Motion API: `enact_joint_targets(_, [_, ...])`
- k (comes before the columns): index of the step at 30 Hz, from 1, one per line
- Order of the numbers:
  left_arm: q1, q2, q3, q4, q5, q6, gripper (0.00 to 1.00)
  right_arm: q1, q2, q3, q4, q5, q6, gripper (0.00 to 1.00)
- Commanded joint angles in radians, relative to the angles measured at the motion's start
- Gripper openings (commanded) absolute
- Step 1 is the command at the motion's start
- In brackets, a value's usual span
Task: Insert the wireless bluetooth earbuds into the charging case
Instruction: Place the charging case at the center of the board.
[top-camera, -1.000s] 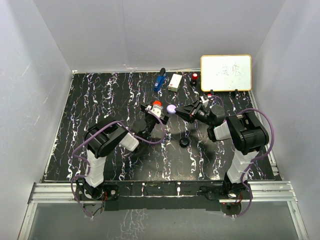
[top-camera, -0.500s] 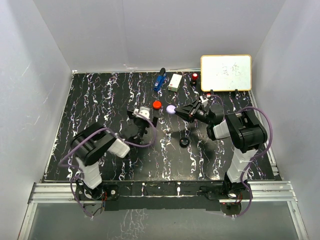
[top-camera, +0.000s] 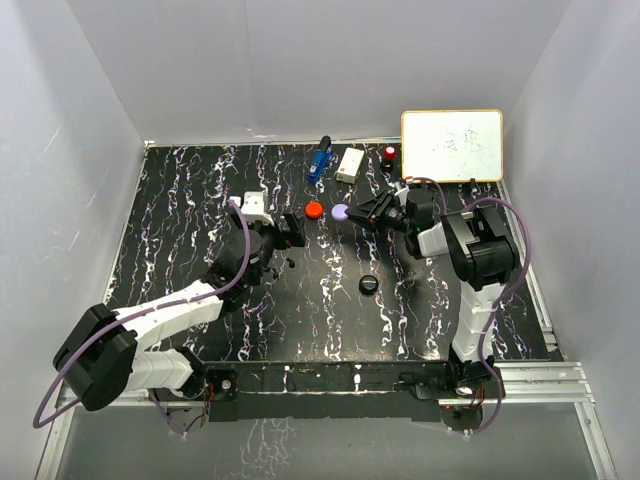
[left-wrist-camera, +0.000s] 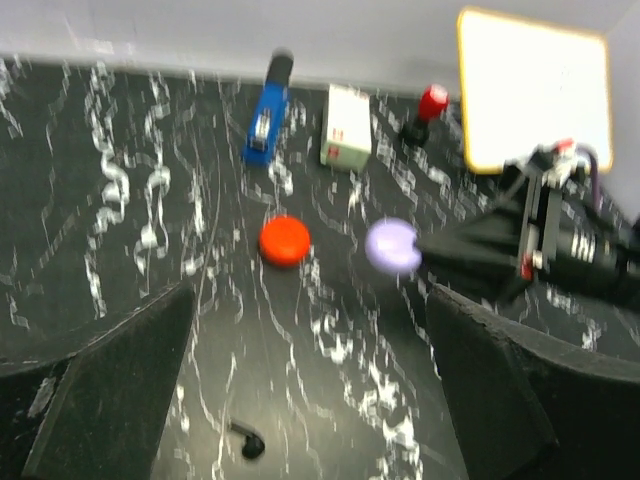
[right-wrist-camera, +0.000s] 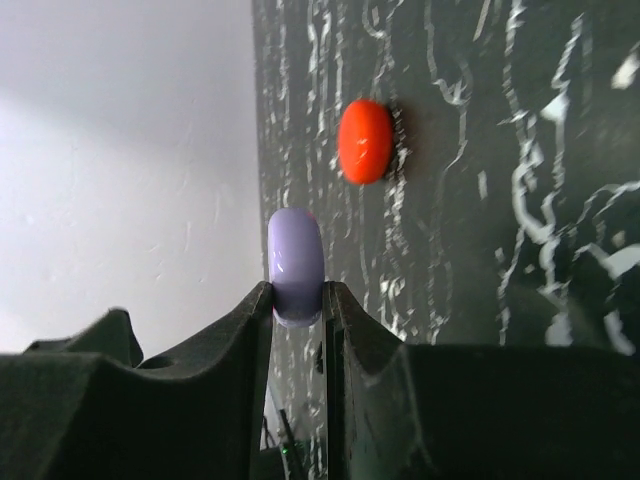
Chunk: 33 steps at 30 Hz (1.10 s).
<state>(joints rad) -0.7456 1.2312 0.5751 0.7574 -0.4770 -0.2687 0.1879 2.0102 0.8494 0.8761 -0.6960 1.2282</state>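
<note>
My right gripper is shut on a round lavender charging case, held flat between the pads above the table. A round red case lies just left of it, also in the right wrist view and the left wrist view. My left gripper is open and empty, its jaws wide. A tiny black earbud lies on the table between the fingers, near the left one. A black round case sits nearer the front. No red or lavender buds show.
At the back stand a blue stapler, a white box, a small red-topped object and a whiteboard. White walls enclose the black marbled table on three sides.
My left gripper let go of the red case, which now lies on the table, and drew back to the left and up. My right gripper shifted slightly away with the lavender case.
</note>
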Motion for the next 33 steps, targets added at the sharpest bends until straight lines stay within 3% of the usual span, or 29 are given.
enact_joint_targets(1, [0.005, -0.052, 0.004, -0.242, 0.068, -0.16, 0.99, -0.004, 0.047, 0.099, -0.09, 0.064, -0.11, 0.0])
enact_joint_targets(16, [0.006, -0.069, -0.035, -0.245, 0.093, -0.201, 0.99, -0.005, 0.146, 0.221, -0.21, 0.117, -0.17, 0.0])
enact_joint_targets(18, [0.005, -0.065, -0.033, -0.247, 0.093, -0.202, 0.99, -0.005, 0.147, 0.23, -0.225, 0.118, -0.178, 0.09])
enact_joint_targets(24, [0.006, -0.066, -0.031, -0.254, 0.091, -0.207, 0.99, -0.006, 0.107, 0.193, -0.232, 0.137, -0.187, 0.5])
enact_joint_targets(27, [0.005, -0.07, -0.028, -0.265, 0.087, -0.208, 0.99, -0.012, 0.065, 0.141, -0.224, 0.141, -0.194, 0.63])
enact_joint_targets(32, [0.005, -0.074, -0.011, -0.284, 0.115, -0.209, 0.99, -0.019, -0.113, -0.012, -0.21, 0.177, -0.231, 0.97])
enact_joint_targets(33, [0.005, -0.068, -0.003, -0.287, 0.136, -0.203, 0.99, -0.02, -0.154, -0.038, -0.228, 0.191, -0.252, 0.98])
